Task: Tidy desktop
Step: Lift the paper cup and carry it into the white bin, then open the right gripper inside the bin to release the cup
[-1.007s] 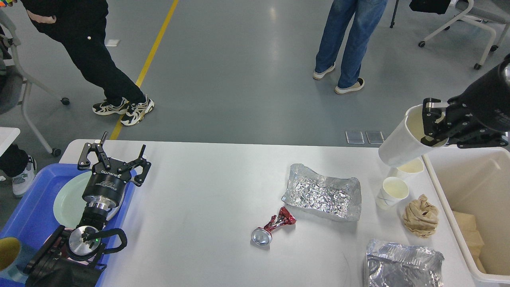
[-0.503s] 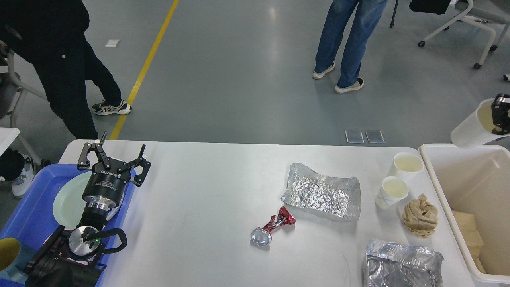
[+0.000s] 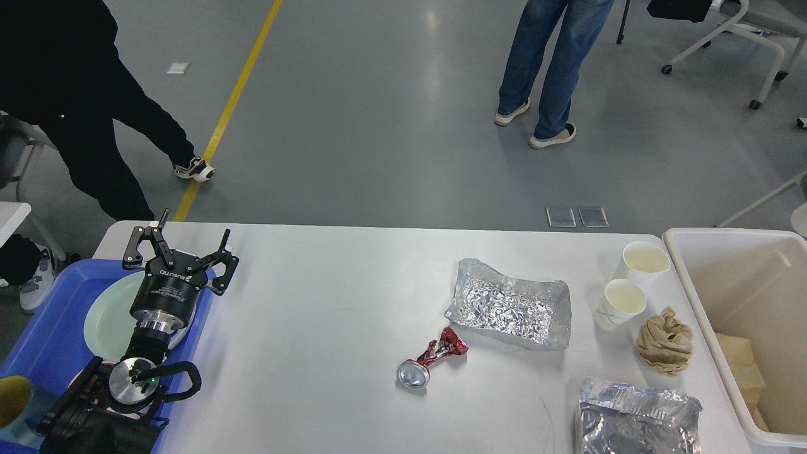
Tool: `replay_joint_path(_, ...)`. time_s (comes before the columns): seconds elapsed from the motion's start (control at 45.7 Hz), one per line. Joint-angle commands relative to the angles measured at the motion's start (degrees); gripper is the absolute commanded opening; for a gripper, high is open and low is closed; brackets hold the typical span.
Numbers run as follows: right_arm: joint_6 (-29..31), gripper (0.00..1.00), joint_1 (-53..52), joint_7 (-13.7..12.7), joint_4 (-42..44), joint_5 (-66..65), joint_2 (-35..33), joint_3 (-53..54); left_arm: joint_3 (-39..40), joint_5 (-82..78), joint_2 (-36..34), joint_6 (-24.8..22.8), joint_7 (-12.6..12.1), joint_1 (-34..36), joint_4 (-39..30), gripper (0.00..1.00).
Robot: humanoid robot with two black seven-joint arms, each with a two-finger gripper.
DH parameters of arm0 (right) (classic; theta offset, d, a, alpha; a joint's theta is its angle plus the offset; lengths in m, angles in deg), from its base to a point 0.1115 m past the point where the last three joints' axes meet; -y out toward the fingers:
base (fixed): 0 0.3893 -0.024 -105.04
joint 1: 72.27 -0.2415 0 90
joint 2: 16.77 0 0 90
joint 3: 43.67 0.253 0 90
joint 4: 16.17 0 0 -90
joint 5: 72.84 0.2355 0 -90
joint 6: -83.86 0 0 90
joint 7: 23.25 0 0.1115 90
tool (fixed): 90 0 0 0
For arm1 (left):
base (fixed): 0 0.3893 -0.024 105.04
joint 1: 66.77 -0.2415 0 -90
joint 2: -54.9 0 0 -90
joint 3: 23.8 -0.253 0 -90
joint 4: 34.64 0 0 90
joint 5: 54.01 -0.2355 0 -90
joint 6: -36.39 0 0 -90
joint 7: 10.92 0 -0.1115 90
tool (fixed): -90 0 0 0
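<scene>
The white-grey desktop (image 3: 328, 302) holds a crumpled foil tray (image 3: 510, 304), a crushed red can (image 3: 434, 359), two white paper cups (image 3: 621, 302) (image 3: 643, 261), a brown paper ball (image 3: 665, 340) and a second foil tray (image 3: 640, 416) at the front right. My left gripper (image 3: 179, 243) is open and empty, hovering over the desktop's left edge beside the blue tray (image 3: 50, 340). My right gripper is out of view.
The blue tray holds a pale green plate (image 3: 110, 318). A cream-white bin (image 3: 750, 296) stands at the right with brown paper inside. Two people stand on the floor behind the desk. A white object (image 3: 799, 217) shows at the right edge.
My right gripper, shut on a white cup, moved right over the bin and left the view. The person at the left walked further left. My left arm stayed still.
</scene>
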Motion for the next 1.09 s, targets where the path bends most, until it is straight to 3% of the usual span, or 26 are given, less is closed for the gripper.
replay_joint_path(0.0,-2.6,0.00,14.4,0.0,11.5,0.2,0.7,9.3,0.0,0.0,0.0,0.0,0.0,0.1,0.0,0.96)
replay_joint_path(0.066,-8.8,0.00,23.7,0.0,17.6,0.5,3.1,14.9,0.0,0.0,0.0,0.0,-0.1,0.1,0.0,0.96)
replay_joint_path(0.241,-24.7,0.00,37.6,0.0,22.3,0.6,9.6,17.5,0.0,0.0,0.0,0.0,-0.1,0.1,0.0,0.96)
replay_joint_path(0.416,-34.2,0.00,45.3,-0.1,22.4,0.7,14.8,17.6,0.0,0.0,0.0,0.0,0.0,0.1,0.0,0.96)
replay_joint_path(0.788,-37.9,0.00,52.1,-0.3,22.6,0.7,21.0,17.8,0.0,0.0,0.0,0.0,0.0,0.1,0.0,0.96)
replay_joint_path(1.072,-37.9,0.00,52.8,-0.9,22.6,0.7,22.0,17.8,0.0,0.0,0.0,0.0,0.0,0.1,0.0,0.96)
